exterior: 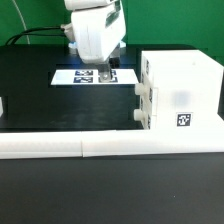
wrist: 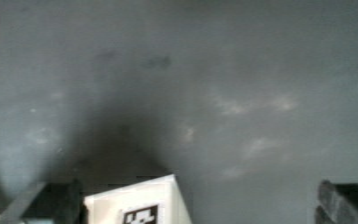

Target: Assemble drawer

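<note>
fingers (exterior: 103,75) in front of marker board (exterior: 90,76), drawer (exterior: 180,92) apart

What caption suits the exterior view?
Arm's tool hovers in front of marker board, beside the white drawer.

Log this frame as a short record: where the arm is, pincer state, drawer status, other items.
arm: raised over the back of the table, in front of the marker board
pincer: holds nothing; open
drawer: housing stands at the exterior view's right, two trays look pushed in, knobs facing the exterior view's left
bar: long white piece along the front edge
table: black surface
</note>
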